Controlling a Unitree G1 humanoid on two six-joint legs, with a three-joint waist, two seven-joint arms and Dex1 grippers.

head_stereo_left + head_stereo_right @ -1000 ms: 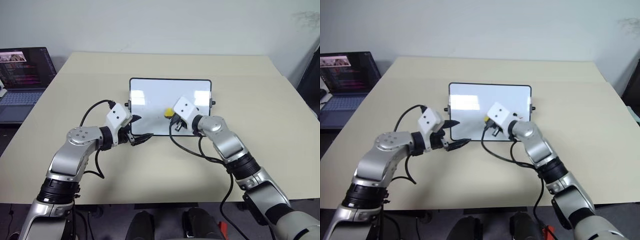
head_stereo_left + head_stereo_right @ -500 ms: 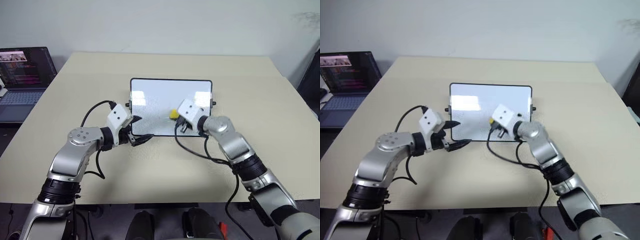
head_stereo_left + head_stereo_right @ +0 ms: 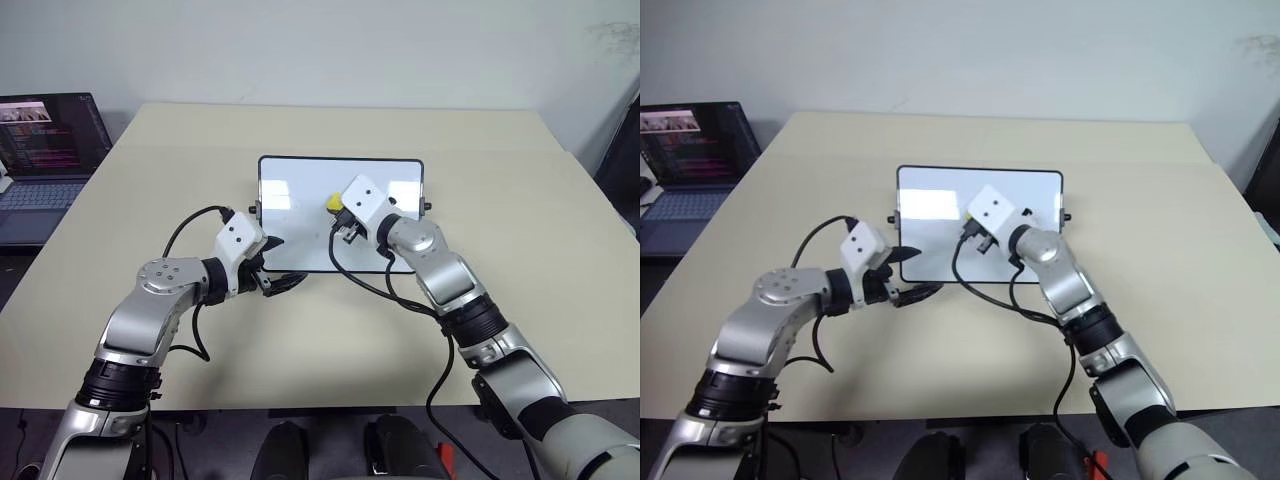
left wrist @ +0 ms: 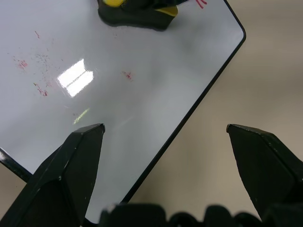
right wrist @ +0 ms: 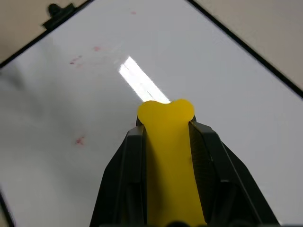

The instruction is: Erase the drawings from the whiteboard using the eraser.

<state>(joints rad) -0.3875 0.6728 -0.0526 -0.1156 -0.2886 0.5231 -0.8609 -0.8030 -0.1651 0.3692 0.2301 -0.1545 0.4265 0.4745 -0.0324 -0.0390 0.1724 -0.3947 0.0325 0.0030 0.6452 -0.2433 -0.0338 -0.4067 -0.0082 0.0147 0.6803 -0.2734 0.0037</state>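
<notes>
Right wrist view: mid-wipe, jaws clamped on eraser [image 5: 168, 156].
Left gripper [image 4: 163, 135] jaws apart, astride whiteboard [image 3: 300, 215] edge. Next: sweep onto red marks [image 4: 40, 87] beyond eraser tip.

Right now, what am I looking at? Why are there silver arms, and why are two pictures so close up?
Those silver arms belong to a robot. Two pictures come from cameras in its head, looking down at a beige table. The two close-up pictures come from small cameras on its wrists, looking along its black fingers.

On the table lies a whiteboard with a thin black frame. Only faint red specks of the drawings show on most of it, and a bit of a red stroke shows at the top edge of the left wrist picture. The right gripper is shut on a yellow eraser, held over the board. The left gripper is open, holding nothing, at the board's near corner.

Off to the robot's left sits a laptop with its screen lit.
</notes>
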